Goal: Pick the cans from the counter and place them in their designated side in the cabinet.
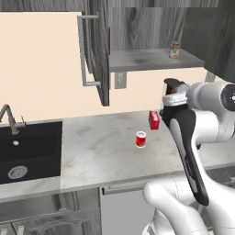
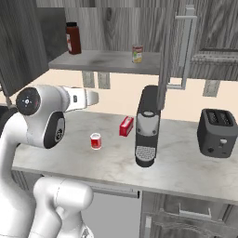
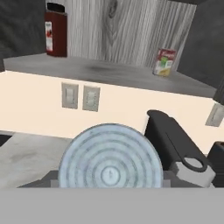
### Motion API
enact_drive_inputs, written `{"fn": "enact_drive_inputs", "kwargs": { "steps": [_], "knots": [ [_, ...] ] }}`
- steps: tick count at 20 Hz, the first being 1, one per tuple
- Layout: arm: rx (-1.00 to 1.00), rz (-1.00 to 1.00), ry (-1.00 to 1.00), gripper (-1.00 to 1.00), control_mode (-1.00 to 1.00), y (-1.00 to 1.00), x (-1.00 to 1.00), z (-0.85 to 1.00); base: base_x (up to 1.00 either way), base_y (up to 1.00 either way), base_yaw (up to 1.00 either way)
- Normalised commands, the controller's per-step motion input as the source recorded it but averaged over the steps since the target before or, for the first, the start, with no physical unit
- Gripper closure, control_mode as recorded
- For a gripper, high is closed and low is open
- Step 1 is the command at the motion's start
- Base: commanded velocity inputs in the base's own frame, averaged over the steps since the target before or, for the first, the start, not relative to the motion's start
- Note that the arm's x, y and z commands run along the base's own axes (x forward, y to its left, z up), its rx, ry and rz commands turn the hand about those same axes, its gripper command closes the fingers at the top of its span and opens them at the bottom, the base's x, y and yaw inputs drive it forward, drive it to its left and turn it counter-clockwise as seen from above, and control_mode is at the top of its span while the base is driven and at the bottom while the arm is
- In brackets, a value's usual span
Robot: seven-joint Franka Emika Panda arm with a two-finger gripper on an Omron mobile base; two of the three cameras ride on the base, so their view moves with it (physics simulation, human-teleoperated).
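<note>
On the cabinet (image 2: 28, 42) shelf (image 2: 107, 60), the yellow-labelled can (image 2: 136, 53) stood upright, well apart from a dark red jar (image 2: 72, 38). Below, the red can (image 1: 141, 139) sat upright on the tabletop (image 1: 101, 151), near a small red box (image 1: 154, 120). In the hand view, the fingers (image 3: 43, 181) were clenched on a silver-topped can (image 3: 110, 162), its ringed end facing the camera, raised above the tabletop.
</note>
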Motion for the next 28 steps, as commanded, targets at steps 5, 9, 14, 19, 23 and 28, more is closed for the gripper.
{"fn": "enact_drive_inputs", "kwargs": {
  "steps": [5,9,14,19,23,28],
  "knots": [
    [0.00,0.00,0.00,1.00,-1.00,-0.12,-0.02,0.49,0.00,0.00,0.00],
    [0.00,0.00,0.01,1.00,-1.00,-0.08,0.00,0.29,0.00,0.00,0.00],
    [-0.02,0.00,0.00,1.00,-1.00,-0.05,0.00,0.09,0.00,0.00,0.00],
    [-0.03,0.00,-0.02,1.00,-1.00,-0.01,0.04,0.08,0.00,0.00,0.00],
    [-0.03,0.00,-0.03,1.00,-1.00,-0.02,0.14,0.09,0.00,0.00,0.00],
    [-0.02,0.00,-0.03,1.00,-1.00,-0.08,0.17,0.14,0.00,0.00,0.00]
  ]
}}
